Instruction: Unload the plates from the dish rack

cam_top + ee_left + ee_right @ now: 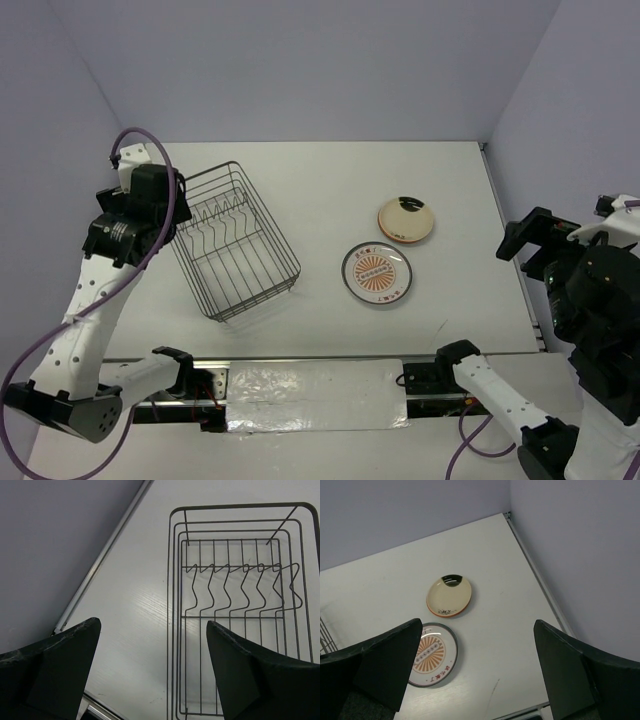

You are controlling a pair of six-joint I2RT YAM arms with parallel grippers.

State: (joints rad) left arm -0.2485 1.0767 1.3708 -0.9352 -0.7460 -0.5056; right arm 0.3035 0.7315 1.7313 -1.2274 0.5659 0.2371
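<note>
The dish rack point(236, 238) is a grey wire basket on the left of the table, and no plate stands between its prongs. Two plates lie flat to its right: a cream one with an orange rim point(405, 219) and a white one with an orange sunburst point(376, 273). My left gripper point(152, 624) hangs open high above the rack's left rim point(176, 630), holding nothing. At the table's right edge my right gripper point(477, 623) is open and empty, well above the cream plate point(448, 596) and the sunburst plate point(432, 654).
Lilac walls close the white table point(330, 190) at the back and both sides. A metal rail point(320, 362) with a clear plastic sheet runs along the near edge between the arm bases. A faint scuff point(493, 686) marks the table near the right gripper.
</note>
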